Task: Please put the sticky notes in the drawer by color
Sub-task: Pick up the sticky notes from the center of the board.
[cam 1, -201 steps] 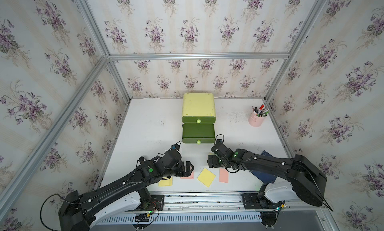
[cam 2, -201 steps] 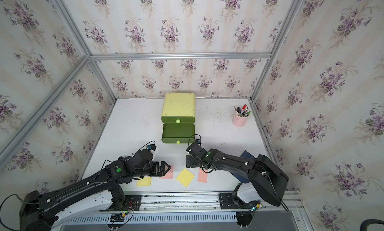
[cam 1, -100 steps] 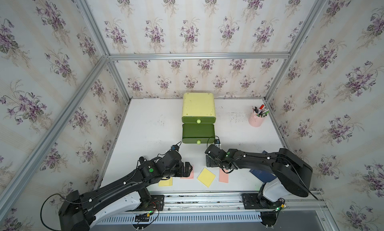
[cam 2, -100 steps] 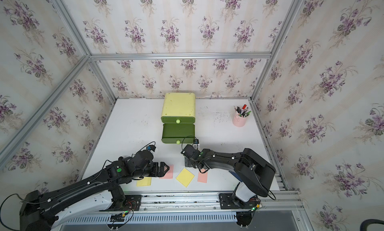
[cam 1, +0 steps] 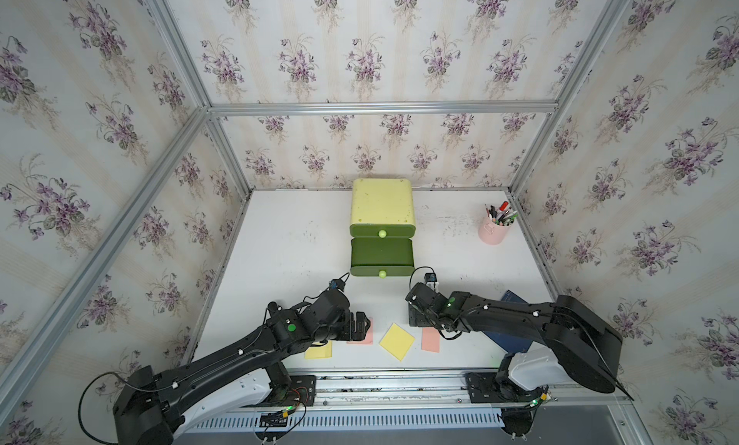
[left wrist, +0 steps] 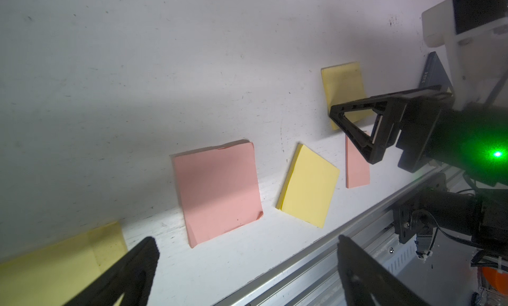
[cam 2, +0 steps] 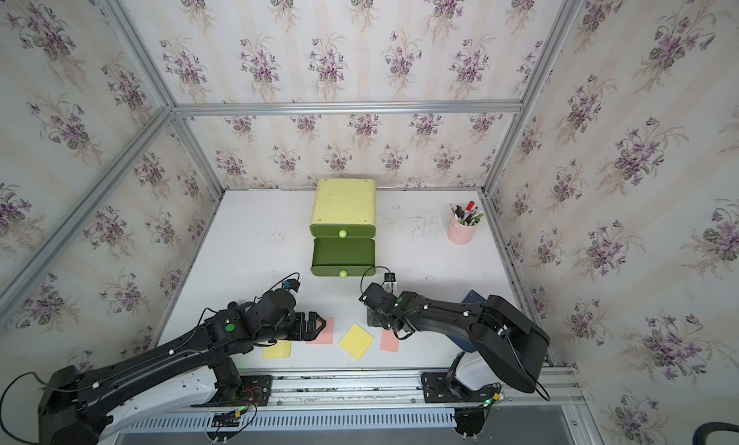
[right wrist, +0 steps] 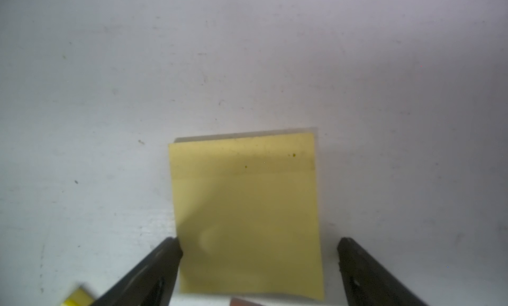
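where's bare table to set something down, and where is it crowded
Bare table lies between the left wall and the drawer, and again between the drawer and the pink pen cup. The front strip is crowded: sticky notes, the open left pincer, the open right pincer and the dark blue booklet.

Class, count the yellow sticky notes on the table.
3 yellow notes: one by the left gripper, one tilted in the middle, one under the right gripper. Arms may hide more.
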